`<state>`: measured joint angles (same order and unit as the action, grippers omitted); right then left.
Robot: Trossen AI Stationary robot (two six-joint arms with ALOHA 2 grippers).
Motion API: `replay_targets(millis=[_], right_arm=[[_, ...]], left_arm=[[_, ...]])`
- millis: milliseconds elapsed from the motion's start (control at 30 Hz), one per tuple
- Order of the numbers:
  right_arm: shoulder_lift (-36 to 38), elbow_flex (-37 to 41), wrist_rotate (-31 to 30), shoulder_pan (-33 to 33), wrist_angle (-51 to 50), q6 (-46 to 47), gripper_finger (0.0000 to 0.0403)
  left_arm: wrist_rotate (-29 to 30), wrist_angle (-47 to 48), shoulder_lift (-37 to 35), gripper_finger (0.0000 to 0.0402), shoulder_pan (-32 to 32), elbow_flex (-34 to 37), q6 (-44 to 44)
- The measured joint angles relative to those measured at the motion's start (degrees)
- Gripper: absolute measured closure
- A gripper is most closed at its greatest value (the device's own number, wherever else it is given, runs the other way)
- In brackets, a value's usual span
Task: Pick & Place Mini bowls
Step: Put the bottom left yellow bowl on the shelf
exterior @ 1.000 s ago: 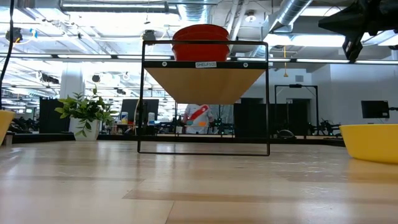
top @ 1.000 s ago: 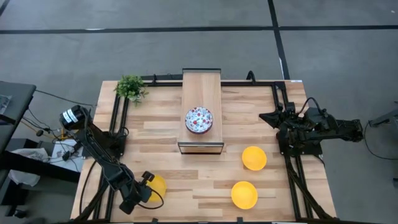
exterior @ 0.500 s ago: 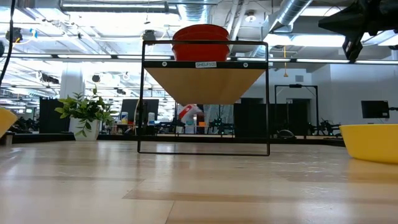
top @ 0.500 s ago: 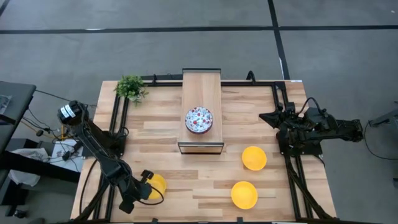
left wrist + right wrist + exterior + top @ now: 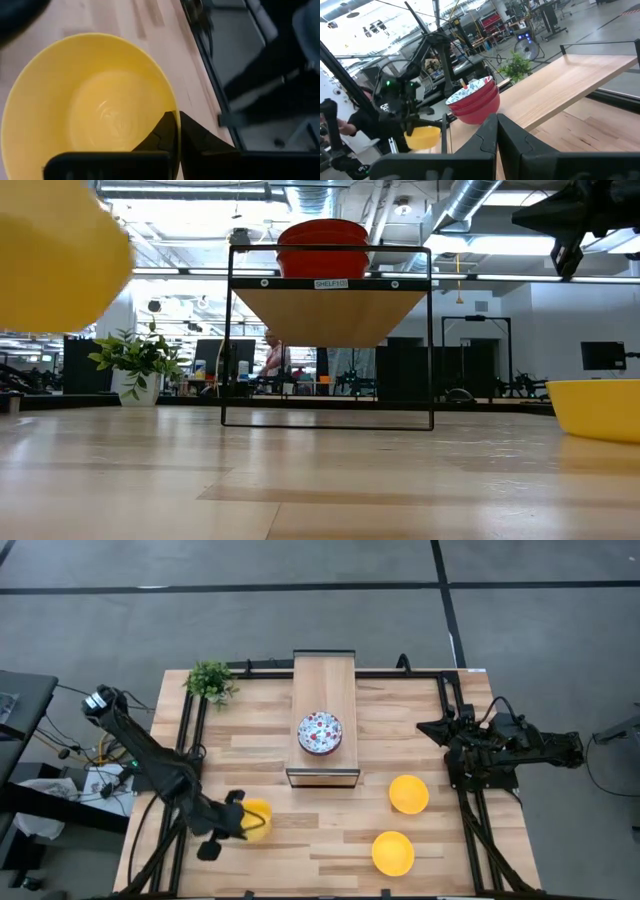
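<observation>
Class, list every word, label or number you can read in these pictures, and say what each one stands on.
Small white label on the front edge of the raised wooden shelf, low view: printed text, too small to read reliably.
No other writing is legible on the bowls, table or arms.

Three yellow bowls [image 5: 256, 819] [image 5: 408, 794] [image 5: 393, 852], one stack of floral bowls [image 5: 320, 732] — count unclear, one potted plant [image 5: 209, 681], one shelf [image 5: 324, 680].

Raised shelf [image 5: 324, 720] blocks table centre; bare wood [image 5: 320, 840] in front.
</observation>
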<state>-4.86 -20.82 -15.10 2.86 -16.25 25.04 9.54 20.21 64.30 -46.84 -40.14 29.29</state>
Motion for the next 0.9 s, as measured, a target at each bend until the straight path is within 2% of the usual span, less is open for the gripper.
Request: replay_targets(millis=[133, 367, 733, 900], right_arm=[[0.0, 0.0, 0.01, 0.01, 0.0, -0.02, 0.0403], [0.02, 0.0, -0.01, -0.01, 0.0, -0.07, 0.0403], [0.01, 0.0, -0.01, 0.0, 0.0, -0.13, 0.0403], [0.02, 0.0, -0.01, -0.01, -0.02, -0.13, 0.0403]], left_arm=[[2.41, 0.07, -3.55, 0.0399, 2.92, -0.36, 0.19], [7.66, -0.07, -6.94, 0.0399, 7.11, -5.13, -2.36], [18.32, -0.5, -6.8, 0.0399, 10.9, -16.21, -18.85], [21.41, -2.54, -4.46, 0.0399, 14.89, -21.12, -28.12]])
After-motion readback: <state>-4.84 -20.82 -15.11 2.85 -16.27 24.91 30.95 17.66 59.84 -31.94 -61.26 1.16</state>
